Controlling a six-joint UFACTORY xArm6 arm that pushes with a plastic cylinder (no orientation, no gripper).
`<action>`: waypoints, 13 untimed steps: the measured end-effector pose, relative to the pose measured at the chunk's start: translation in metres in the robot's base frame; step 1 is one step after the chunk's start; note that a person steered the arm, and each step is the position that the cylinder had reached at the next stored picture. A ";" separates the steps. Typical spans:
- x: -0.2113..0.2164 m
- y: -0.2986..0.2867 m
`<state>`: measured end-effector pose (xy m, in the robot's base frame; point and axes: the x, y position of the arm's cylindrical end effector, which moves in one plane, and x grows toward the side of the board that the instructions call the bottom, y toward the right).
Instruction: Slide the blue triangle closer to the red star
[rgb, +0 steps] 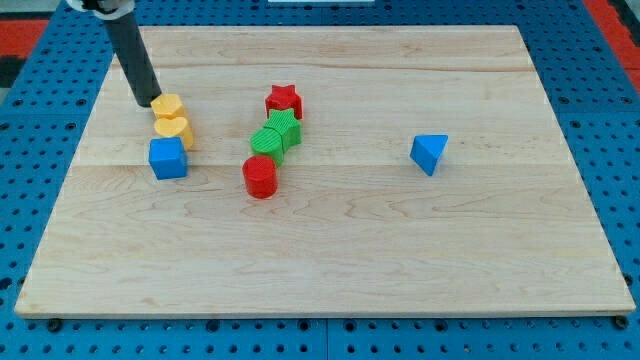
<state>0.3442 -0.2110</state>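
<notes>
The blue triangle (429, 152) lies alone at the view's right of centre on the wooden board. The red star (284, 100) sits left of centre, toward the view's top, well apart from the triangle. My tip (146, 103) is at the view's upper left, touching or just beside the upper yellow block (167, 106), far to the left of both the star and the triangle.
Two green blocks (277, 134) sit just below the red star, and a red cylinder (260, 176) lies below them. A second yellow block (175, 129) and a blue cube (168, 158) sit below the tip. The wooden board (400, 260) rests on a blue pegboard.
</notes>
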 end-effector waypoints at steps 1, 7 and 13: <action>0.013 0.009; -0.084 0.354; 0.096 0.350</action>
<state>0.4402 0.1385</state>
